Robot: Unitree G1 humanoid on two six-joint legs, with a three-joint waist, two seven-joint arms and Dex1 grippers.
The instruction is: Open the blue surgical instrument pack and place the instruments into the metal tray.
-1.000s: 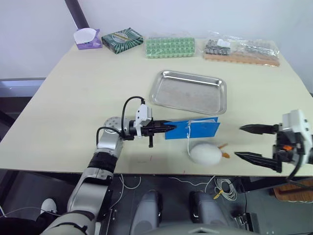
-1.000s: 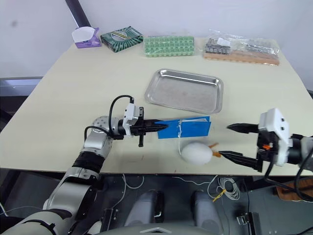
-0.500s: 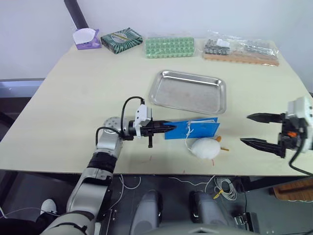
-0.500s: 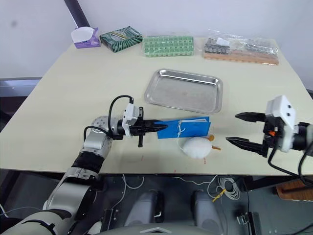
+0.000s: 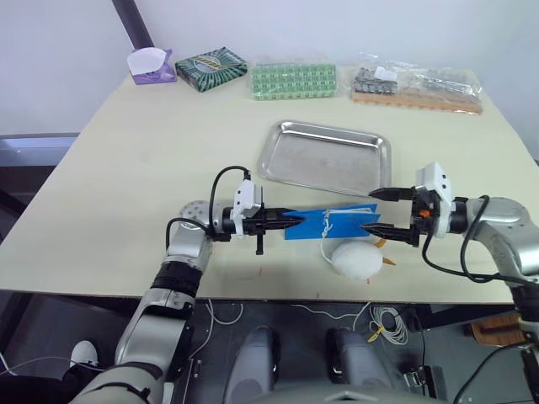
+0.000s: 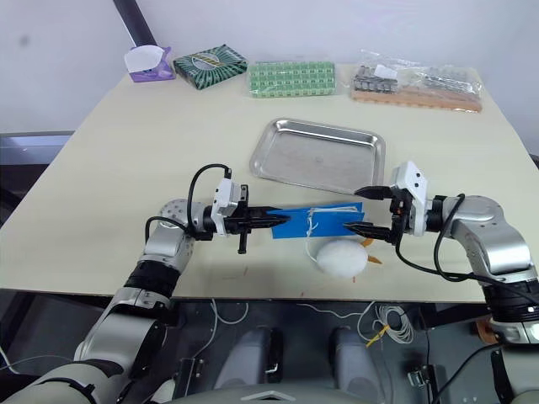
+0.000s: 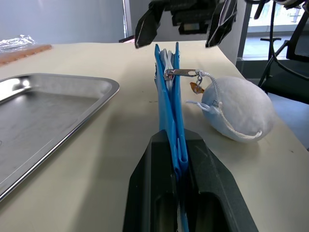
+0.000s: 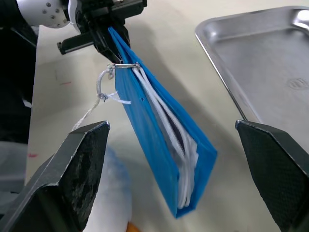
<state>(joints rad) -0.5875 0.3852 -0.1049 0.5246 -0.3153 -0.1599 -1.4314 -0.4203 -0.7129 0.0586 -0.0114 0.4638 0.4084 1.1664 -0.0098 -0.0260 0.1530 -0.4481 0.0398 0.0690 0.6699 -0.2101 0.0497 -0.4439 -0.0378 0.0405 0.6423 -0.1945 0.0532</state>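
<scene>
The blue surgical instrument pack (image 5: 333,222) stands on edge on the table, just in front of the metal tray (image 5: 324,157). My left gripper (image 5: 290,222) is shut on its left end, as the left wrist view confirms for the pack (image 7: 170,111). A white egg-shaped ball (image 5: 355,262) rests on the table, tied by a string to the zipper pull (image 7: 181,73). My right gripper (image 5: 368,211) is open, one finger on each side of the pack's right end (image 8: 159,121), not touching it. The instruments are hidden inside the pack.
Along the far edge stand a purple holder (image 5: 150,66), a dark green patterned box (image 5: 210,67), a green grid-patterned pack (image 5: 293,82) and bagged metal parts (image 5: 415,87). The pack lies close to the table's front edge.
My right gripper has moved in from the table's right front edge to the pack's right end, still open. The white ball has shifted slightly. The left gripper has held still.
</scene>
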